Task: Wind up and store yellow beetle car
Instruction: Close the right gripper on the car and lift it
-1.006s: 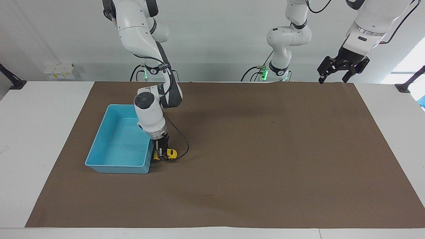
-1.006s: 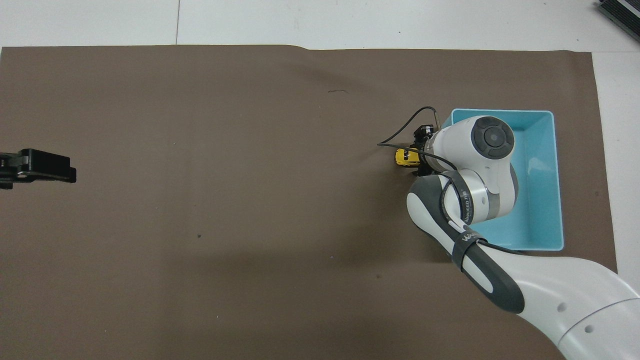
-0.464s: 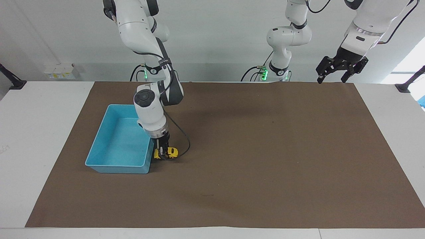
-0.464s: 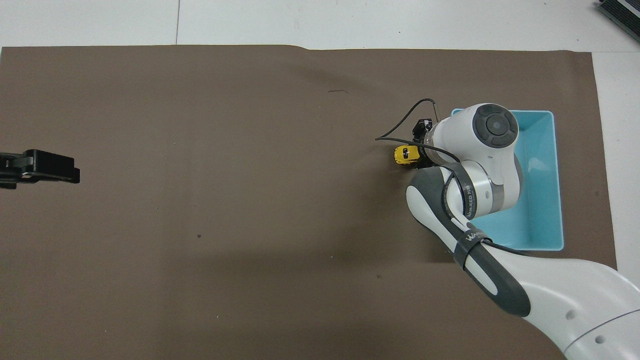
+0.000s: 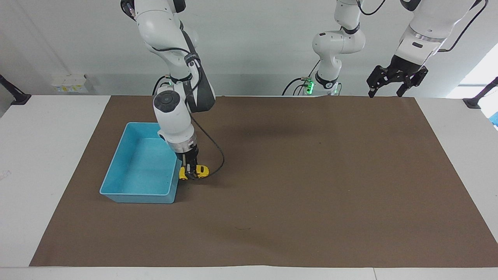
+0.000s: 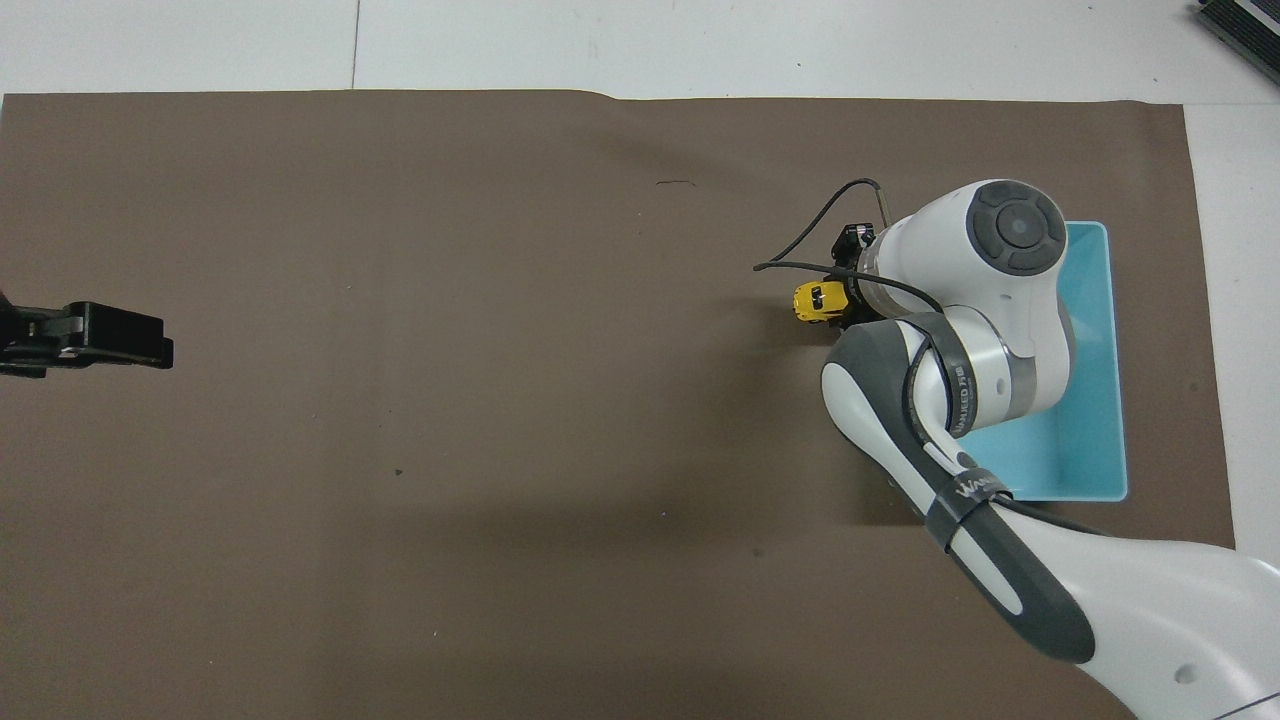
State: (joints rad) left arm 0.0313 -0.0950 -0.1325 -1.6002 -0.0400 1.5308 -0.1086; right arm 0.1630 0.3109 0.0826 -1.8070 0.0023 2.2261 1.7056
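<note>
Car, yellow beetle car [image 5: 197, 171], is clamped in right pincer [image 5: 190, 174], just beside the blue bin [image 5: 136, 192], at the bin's corner farther from the robots and toward the middle of the mat. Facing view: wheels look clearly off the brown mat [image 5: 311, 175]. Car approx level, not tipped. Long axis runs roughly along the tabletop's length, i.e. arm's end to arm's end. One end of car sticks out from the pincer toward left arm's end of tabletop; other end sits next to bin wall. Which end is nose vs tail: can't tell. In overhead view the car [image 6: 818, 301] shows as a small yellow blob w/ dark window patches, half covered by the right arm's wrist, pincer [image 6: 845, 290] mostly hidden under it.

Right pincer: clenched on car, fingers pointing down, gripping across the car's short axis. Black cable loops out from wrist over mat beside car. Right arm's elbow and wrist hang over the bin.

Bin: light blue, rectangular, nothing visible inside, sits on mat toward right arm's end of tabletop [image 5: 46, 155].

Left pincer [image 5: 385, 92]: released, fingers spread, holding nothing, up in the air about midway between the mat's front and back edges, at left arm's end. Left arm waits. Overhead view shows only its black tip [image 6: 120, 338] at frame edge.
</note>
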